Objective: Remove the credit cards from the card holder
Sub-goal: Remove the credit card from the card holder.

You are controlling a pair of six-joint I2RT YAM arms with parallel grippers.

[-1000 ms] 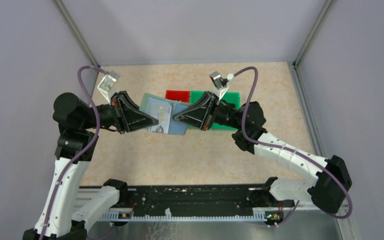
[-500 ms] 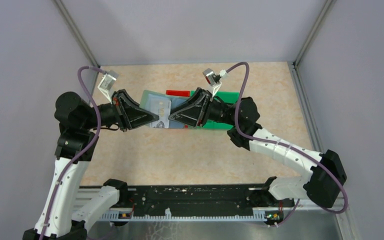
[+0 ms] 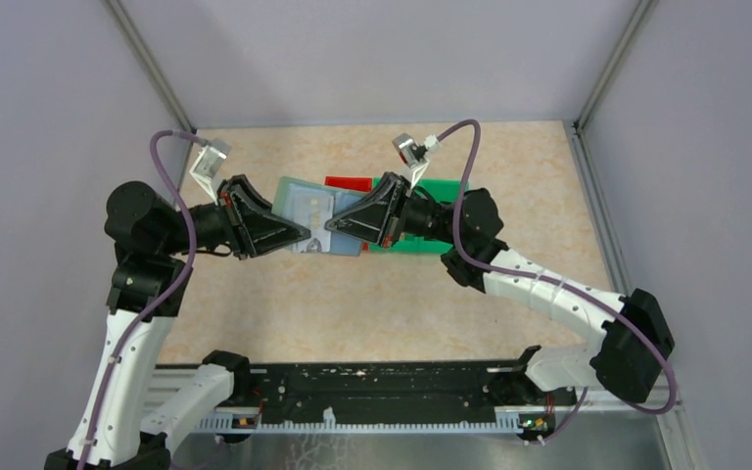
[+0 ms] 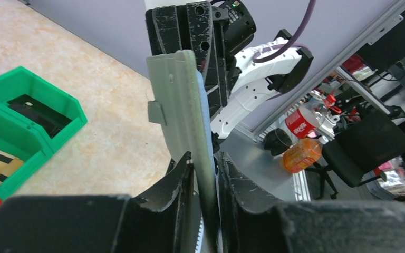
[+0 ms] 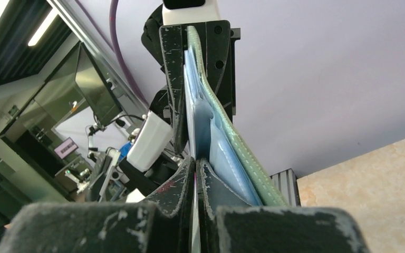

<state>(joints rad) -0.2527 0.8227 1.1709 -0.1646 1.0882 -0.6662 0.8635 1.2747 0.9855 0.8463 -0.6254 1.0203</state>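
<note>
Grey-green and edge-on, the holder (image 4: 178, 100) stands upright between the fingers of the left pincer (image 4: 204, 167), which is loosening around its lower edge. This turns the holder's open inner side toward the right pincer (image 5: 196, 164). It is held up off the table (image 3: 401, 294), with the red bin (image 3: 348, 183) and green bin (image 3: 446, 191) just beside the right pincer. That way both arms reach it from opposite sides, one bracing while the other draws.

The right pincer's fingers are pressed together on a thin pale sheet at the inner face. I judge it a card (image 5: 191, 110), though the wrist view does not settle whether it is a card or a pocket's lip. Blue pockets (image 5: 227, 163) bulge just right of its fingertips. No card looks free yet. The next move seems to call for a straight pull away from the left pincer, lest the holder twist or slip.
</note>
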